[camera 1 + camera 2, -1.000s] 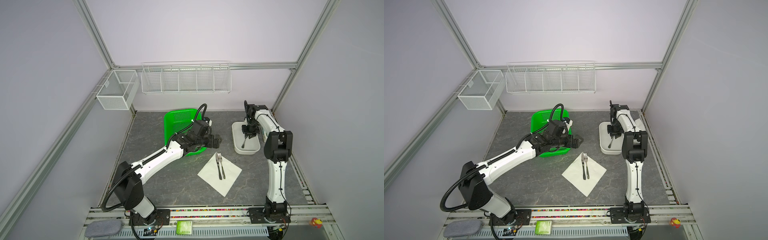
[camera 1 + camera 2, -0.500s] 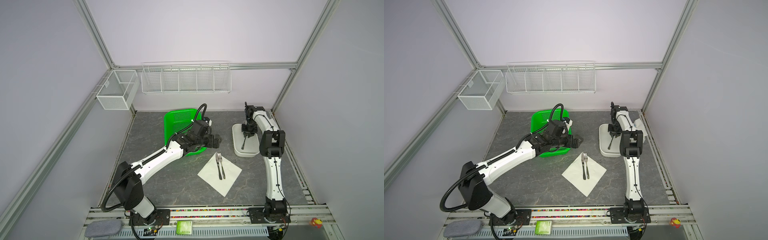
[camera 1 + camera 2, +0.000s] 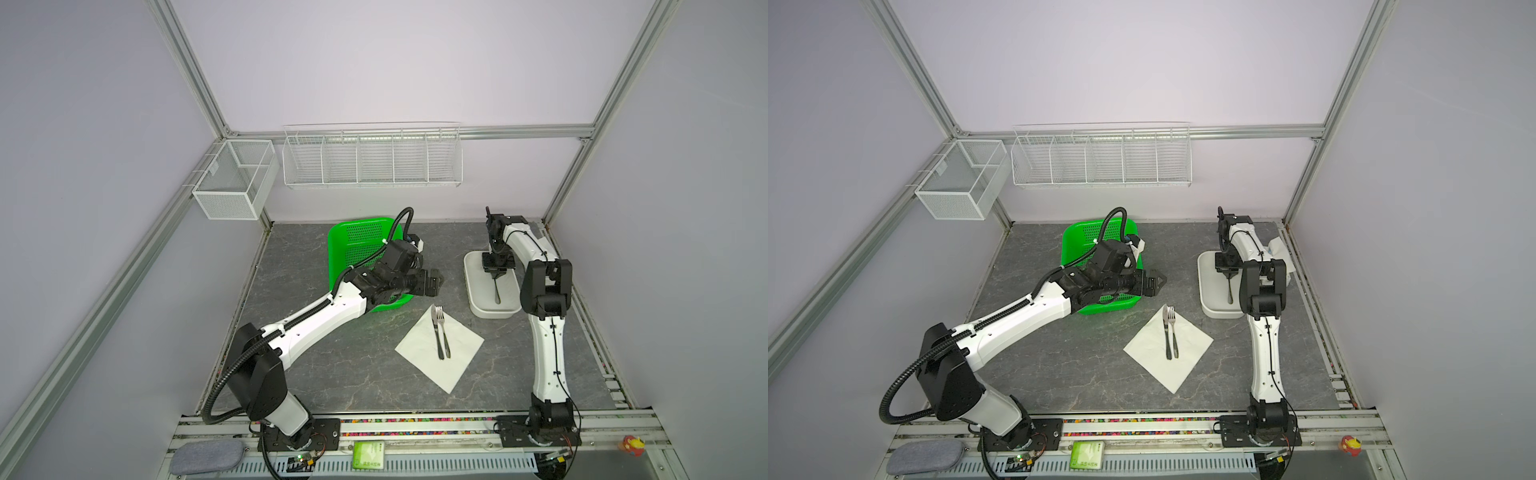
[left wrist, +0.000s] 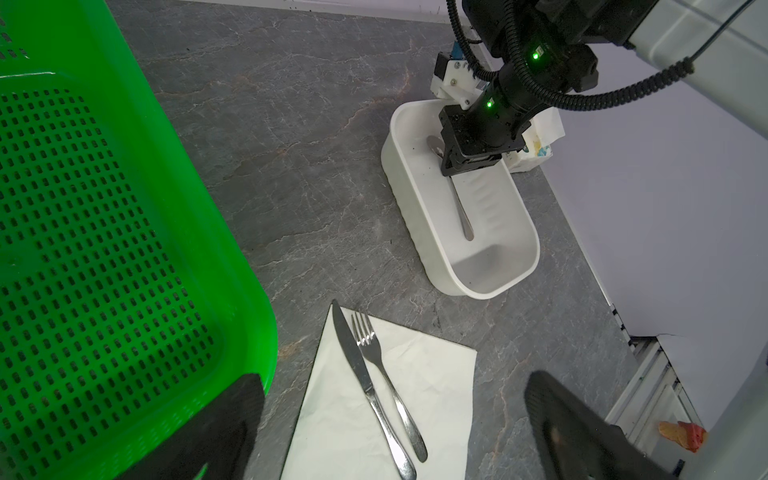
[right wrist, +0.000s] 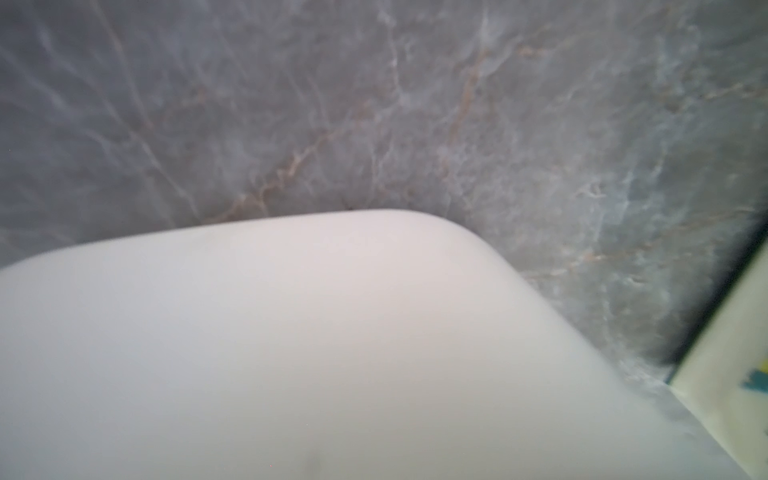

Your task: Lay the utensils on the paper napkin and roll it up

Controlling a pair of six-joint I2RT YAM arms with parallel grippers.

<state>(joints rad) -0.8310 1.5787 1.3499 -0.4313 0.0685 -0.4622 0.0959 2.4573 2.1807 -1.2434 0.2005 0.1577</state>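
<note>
The white paper napkin (image 3: 424,353) (image 3: 1150,353) (image 4: 436,374) lies flat on the grey table, with a knife (image 3: 436,332) (image 4: 357,365) and a fork (image 3: 444,332) (image 4: 382,374) side by side on it. A spoon (image 3: 497,289) (image 3: 1230,291) (image 4: 461,208) lies in the white tray (image 3: 469,282) (image 4: 399,187). My right gripper (image 3: 494,272) (image 3: 1227,274) (image 4: 451,172) reaches down into the tray and is shut on the spoon's neck. My left gripper (image 3: 434,284) (image 3: 1158,284) (image 4: 392,380) hovers wide open above the napkin's far corner, holding nothing.
A green perforated basket (image 3: 357,241) (image 4: 104,249) stands beside the left gripper. A blue-and-white tissue pack (image 3: 1277,247) (image 4: 536,141) sits behind the tray near the right wall. A wire rack (image 3: 372,160) hangs on the back wall and a mesh box (image 3: 232,178) on the left wall.
The right gripper has closed onto the spoon in the tray, and the right arm's elbow has shifted a little. The left arm has not moved.
</note>
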